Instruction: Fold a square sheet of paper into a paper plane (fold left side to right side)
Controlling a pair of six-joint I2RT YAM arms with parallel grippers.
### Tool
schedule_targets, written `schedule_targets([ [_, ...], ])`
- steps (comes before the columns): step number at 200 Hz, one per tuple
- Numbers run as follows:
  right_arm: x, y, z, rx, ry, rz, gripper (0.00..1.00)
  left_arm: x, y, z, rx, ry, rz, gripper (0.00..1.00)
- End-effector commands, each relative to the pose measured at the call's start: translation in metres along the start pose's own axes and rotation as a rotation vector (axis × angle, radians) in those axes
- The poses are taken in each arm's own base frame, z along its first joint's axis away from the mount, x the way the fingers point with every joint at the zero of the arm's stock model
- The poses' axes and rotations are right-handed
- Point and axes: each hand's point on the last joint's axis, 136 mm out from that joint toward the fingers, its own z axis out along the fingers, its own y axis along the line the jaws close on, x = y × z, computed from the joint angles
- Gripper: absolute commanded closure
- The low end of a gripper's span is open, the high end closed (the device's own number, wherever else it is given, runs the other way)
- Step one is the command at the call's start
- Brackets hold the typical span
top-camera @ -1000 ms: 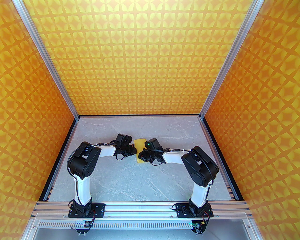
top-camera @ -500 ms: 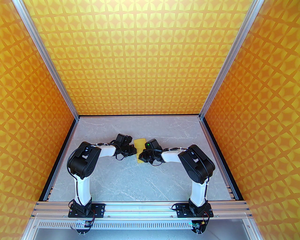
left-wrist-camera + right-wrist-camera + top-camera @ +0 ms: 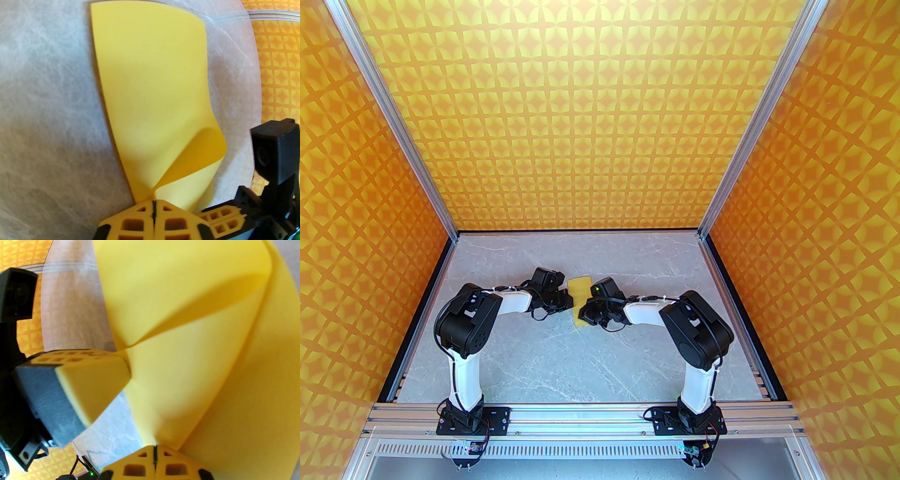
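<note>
Left tool (image 3: 153,204) and right tool (image 3: 154,448) are clamped on the square sheet of paper (image 3: 150,82); tearing is risked if pulled apart.

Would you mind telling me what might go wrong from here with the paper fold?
1. Both the left gripper and right gripper are shut on the same end of the square sheet of paper; pulling apart could tear it.
2. The lifted corner curls loosely, so pressing it down may set a crooked crease.
3. The two grippers sit close together and might collide.
</note>
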Motion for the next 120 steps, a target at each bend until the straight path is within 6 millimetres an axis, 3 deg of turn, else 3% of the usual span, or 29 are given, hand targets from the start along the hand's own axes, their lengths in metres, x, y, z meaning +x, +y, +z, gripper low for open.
schedule_targets([
  [1,-0.019,0.010,-0.011,-0.010,-0.051,-0.022,1.00,0.010,0.019,0.006,-0.049,0.031,-0.014,1.00],
  [62,-0.037,0.000,-0.002,0.008,-0.059,-0.004,1.00,0.012,0.021,0.007,-0.051,0.034,-0.016,1.00],
  [120,-0.030,-0.033,0.013,0.096,-0.020,0.006,1.00,0.011,0.020,0.007,-0.050,0.034,-0.015,1.00],
])
